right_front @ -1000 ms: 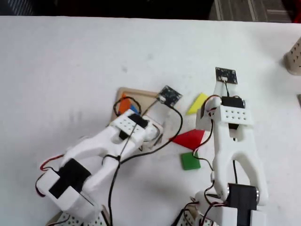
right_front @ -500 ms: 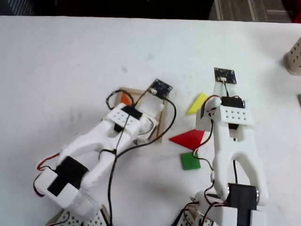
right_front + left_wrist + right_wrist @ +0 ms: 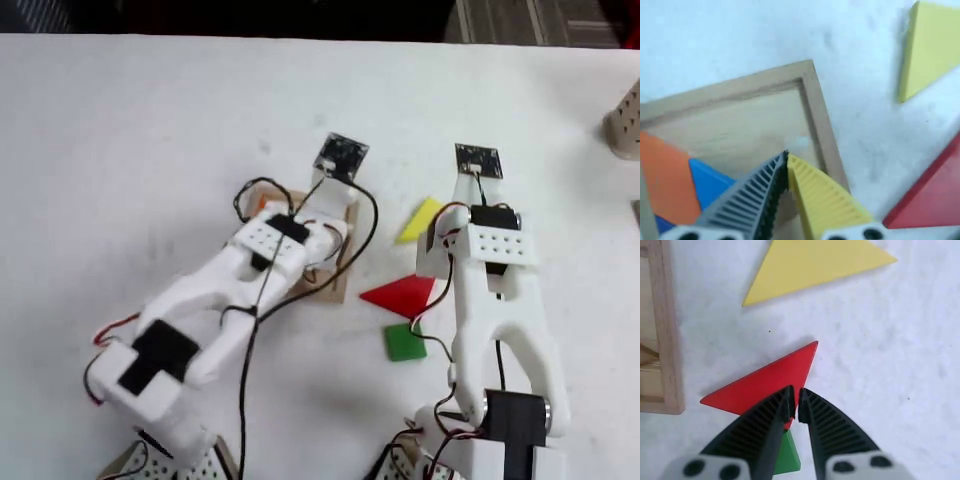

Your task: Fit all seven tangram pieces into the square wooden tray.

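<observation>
Left arm is stretched forward and to its right, wrist hanging over the square wooden tray (image 3: pixel 340 283), which sits on the desk (image 3: pixel 150 150) about mid-way across. Left gripper (image 3: pixel 785 161) is pressed together and empty, tips low over bare tray floor near one inside corner. An orange piece (image 3: pixel 665 175) and a blue piece (image 3: pixel 707 180) lie flat in the tray, touching each other; the arm hides the rest of the tray in the high view, so the seated count is uncertain. Three pieces lie loose on the desk to the right of the tray, between it and the right arm: yellow triangle (image 3: pixel 420 218) farthest out, red triangle (image 3: pixel 400 295) near the tray's right rim, green square (image 3: pixel 404 342) just beside the red one on the near side. Right arm is extended straight ahead, wrist pitched down. Right gripper (image 3: pixel 795 402) hangs directly above the red triangle, fingertips all but together, holding nothing. The red piece's long edge runs slantwise beyond those tips, one end pointing at the tray. Judgement: right arm is the nearer one; it must open before descending.
</observation>
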Controlling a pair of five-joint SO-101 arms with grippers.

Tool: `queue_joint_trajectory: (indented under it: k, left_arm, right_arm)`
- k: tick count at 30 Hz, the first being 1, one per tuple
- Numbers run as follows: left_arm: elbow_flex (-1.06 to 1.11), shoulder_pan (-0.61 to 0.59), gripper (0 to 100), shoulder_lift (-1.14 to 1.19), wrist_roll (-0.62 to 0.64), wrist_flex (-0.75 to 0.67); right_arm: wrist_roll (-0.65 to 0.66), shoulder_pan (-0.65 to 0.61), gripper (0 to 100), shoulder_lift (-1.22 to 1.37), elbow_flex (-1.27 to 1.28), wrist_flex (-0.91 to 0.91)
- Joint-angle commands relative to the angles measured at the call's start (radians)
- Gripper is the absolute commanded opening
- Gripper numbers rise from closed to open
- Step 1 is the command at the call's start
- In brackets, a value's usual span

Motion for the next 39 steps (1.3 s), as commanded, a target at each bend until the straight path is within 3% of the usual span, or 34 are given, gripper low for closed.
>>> queue_joint_trajectory:
  k: [1,12,23,28,39]
  left_arm:
    - [-0.081,-0.004,2,0.068,0.014,-0.014]
    - [-0.077,0.062,2,0.067,0.012,0.160]
    - [-0.077,0.107,2,0.058,-0.031,0.209]
    - [-0.012,0.127,2,-0.065,-0.051,0.201]
    - [0.153,-0.036,2,-0.288,-0.054,0.098]
  right_arm:
    - [0.012,-0.008,1.8,-0.044,-0.005,-0.015]
    - [0.012,-0.008,1.8,-0.044,-0.003,-0.015]
    - [0.012,-0.008,1.8,-0.044,-0.002,-0.028]
    - [0.012,-0.008,1.8,-0.044,-0.002,-0.028]
    - [0.012,-0.008,1.8,-0.044,0.000,-0.028]
